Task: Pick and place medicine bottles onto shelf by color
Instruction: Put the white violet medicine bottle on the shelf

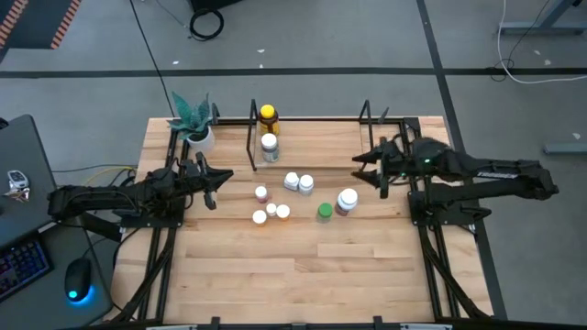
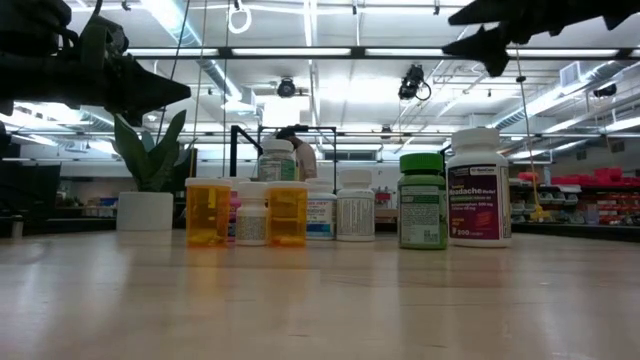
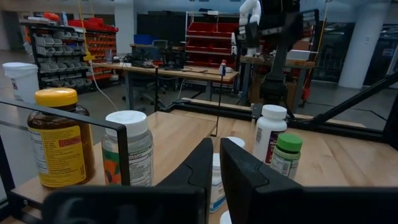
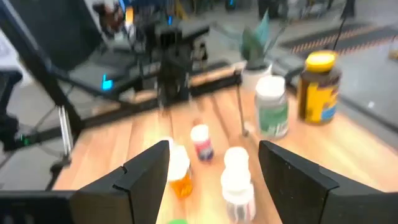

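Observation:
The shelf [image 1: 252,137], a black wire frame, runs along the table's far edge. Inside it stand an amber bottle with a yellow cap [image 1: 267,115] and a white-capped bottle [image 1: 269,147]. Several more medicine bottles stand upright in a loose cluster at mid-table, among them a green one [image 1: 325,212], a large white one [image 1: 347,200] and two orange ones [image 2: 208,212]. My left gripper [image 1: 211,188] hovers shut, left of the cluster. My right gripper [image 1: 367,170] hovers open, above the table to the cluster's right, with nothing between its fingers [image 4: 143,171].
A white pot with a green plant [image 1: 197,128] stands at the shelf's left end. The near half of the wooden table [image 1: 303,275] is bare boards. Both arms' bases and frames flank the table's left and right sides.

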You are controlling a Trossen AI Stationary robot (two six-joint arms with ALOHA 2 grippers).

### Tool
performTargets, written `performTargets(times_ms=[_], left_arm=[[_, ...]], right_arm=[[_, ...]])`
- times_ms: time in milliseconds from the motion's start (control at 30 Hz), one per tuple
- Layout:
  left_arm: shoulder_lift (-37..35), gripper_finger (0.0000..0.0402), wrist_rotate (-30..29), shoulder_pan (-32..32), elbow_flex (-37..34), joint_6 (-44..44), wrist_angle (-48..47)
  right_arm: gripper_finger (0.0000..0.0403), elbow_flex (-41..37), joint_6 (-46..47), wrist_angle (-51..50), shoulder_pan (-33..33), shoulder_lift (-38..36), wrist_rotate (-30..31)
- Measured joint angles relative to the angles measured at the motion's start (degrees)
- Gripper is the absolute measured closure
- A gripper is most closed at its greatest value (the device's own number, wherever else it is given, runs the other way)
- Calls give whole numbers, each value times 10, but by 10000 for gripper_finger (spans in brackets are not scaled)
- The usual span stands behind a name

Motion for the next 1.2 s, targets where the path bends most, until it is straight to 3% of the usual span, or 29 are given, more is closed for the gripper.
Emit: performTargets(times_ms=[200, 500, 867, 1200], left_arm=[[0, 373, 0, 0, 0, 0, 0], [0, 362, 0, 0, 0, 0, 0], [0, 373, 0, 0, 0, 0, 0], [0, 363, 0, 0, 0, 0, 0]], right_arm=[[148, 27, 1, -26, 25, 74, 0], [138, 155, 19, -227, 71, 213, 62], [58, 282, 33, -437, 85, 361, 46], [59, 317, 18, -513, 85, 455, 34]])
